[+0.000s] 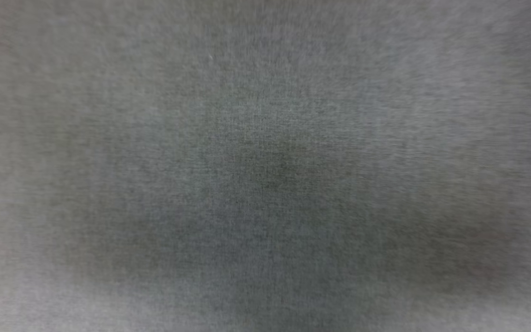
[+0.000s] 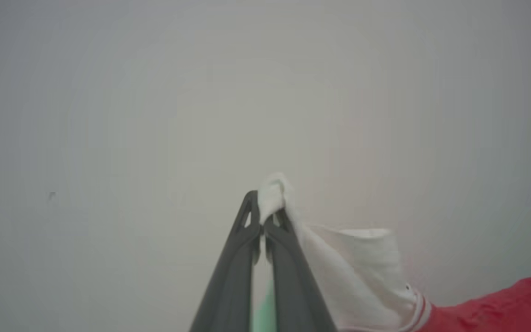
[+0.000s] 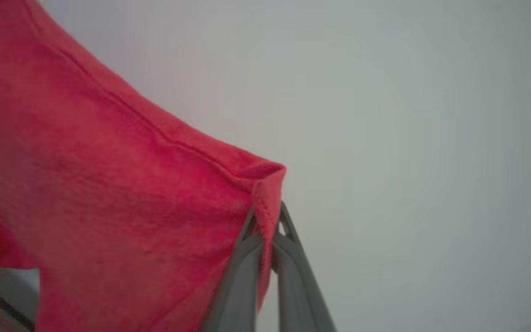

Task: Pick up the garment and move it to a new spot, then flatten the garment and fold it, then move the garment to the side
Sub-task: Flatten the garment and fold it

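Red shirt (image 3: 109,184) is held up by two edges: a hemmed corner is pinched in the tightly closed right claw (image 3: 268,220), and the tip of the white sleeve (image 2: 357,267) is clamped in the closed left claw (image 2: 262,220). Plain pale open space is seen around both.

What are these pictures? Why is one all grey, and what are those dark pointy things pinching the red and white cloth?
This is a robot with two arms. Each arm ends in a pincer with two dark fingers. The grey picture comes from a camera on its head, and it is too blurry to tell what it sees. The other two come from cameras on its wrists. The left pincer is shut on the white sleeve of a red T-shirt, the garment. The right pincer is shut on a red stitched corner of it. Behind the shirt is a plain pale background.
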Motion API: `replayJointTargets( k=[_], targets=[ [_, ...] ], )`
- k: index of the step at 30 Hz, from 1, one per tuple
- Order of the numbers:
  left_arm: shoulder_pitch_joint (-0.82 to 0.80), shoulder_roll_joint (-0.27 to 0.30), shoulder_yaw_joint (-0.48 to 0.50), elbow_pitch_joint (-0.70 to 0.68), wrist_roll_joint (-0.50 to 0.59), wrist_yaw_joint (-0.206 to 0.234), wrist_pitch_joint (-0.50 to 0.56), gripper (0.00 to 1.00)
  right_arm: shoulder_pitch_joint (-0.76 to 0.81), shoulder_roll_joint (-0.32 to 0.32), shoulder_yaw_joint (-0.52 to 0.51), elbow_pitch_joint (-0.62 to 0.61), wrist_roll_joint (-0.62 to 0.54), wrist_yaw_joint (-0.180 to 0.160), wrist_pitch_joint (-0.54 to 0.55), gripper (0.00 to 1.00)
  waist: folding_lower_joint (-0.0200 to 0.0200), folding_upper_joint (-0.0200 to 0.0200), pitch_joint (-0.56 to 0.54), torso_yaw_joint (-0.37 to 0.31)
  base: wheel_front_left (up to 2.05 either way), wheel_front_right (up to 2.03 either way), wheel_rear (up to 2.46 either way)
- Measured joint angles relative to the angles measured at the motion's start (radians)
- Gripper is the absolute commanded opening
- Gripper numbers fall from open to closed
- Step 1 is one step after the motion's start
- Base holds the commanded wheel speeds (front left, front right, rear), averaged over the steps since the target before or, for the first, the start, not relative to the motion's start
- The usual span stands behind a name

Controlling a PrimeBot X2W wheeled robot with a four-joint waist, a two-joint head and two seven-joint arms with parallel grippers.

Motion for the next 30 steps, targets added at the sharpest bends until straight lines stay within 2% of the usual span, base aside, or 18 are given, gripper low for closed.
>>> replayJointTargets(
  k=[4,8,15,20,24,30],
  targets=[
    [0.078,-0.026,0.042,-0.011,0.041,-0.010,0.000,0.00,0.071,0.039,-0.076,-0.015,-0.081,0.000,0.000,0.00,0.0000,0.0000,0.071,0.015,0.00,0.00,0.00],
    [0.147,-0.049,0.078,0.004,0.070,-0.026,0.000,0.00,0.114,0.070,-0.104,-0.016,-0.130,0.000,0.000,0.00,0.0000,0.0000,0.113,0.039,0.00,0.00,0.00],
    [0.239,-0.088,0.069,0.078,0.088,-0.077,0.000,0.00,0.164,0.078,-0.087,0.035,-0.104,0.000,0.000,0.00,0.0000,0.0000,0.092,0.078,0.00,0.00,0.00],
    [0.322,-0.089,-0.006,0.134,0.070,-0.091,0.000,0.00,0.215,0.054,-0.041,0.092,-0.006,0.000,0.000,0.00,0.0000,0.0000,0.023,0.094,0.00,0.00,0.00],
    [0.442,-0.087,-0.133,0.118,-0.014,-0.094,0.047,0.00,0.301,0.043,0.015,0.141,0.101,0.000,0.000,0.00,0.0000,0.0000,-0.054,0.101,0.00,0.00,0.00],
    [0.613,0.009,-0.289,0.006,-0.147,-0.094,0.107,0.00,0.444,0.040,0.145,0.166,0.304,0.000,0.050,0.00,0.0000,0.0000,-0.183,0.109,0.00,0.00,0.00]
  ],
)
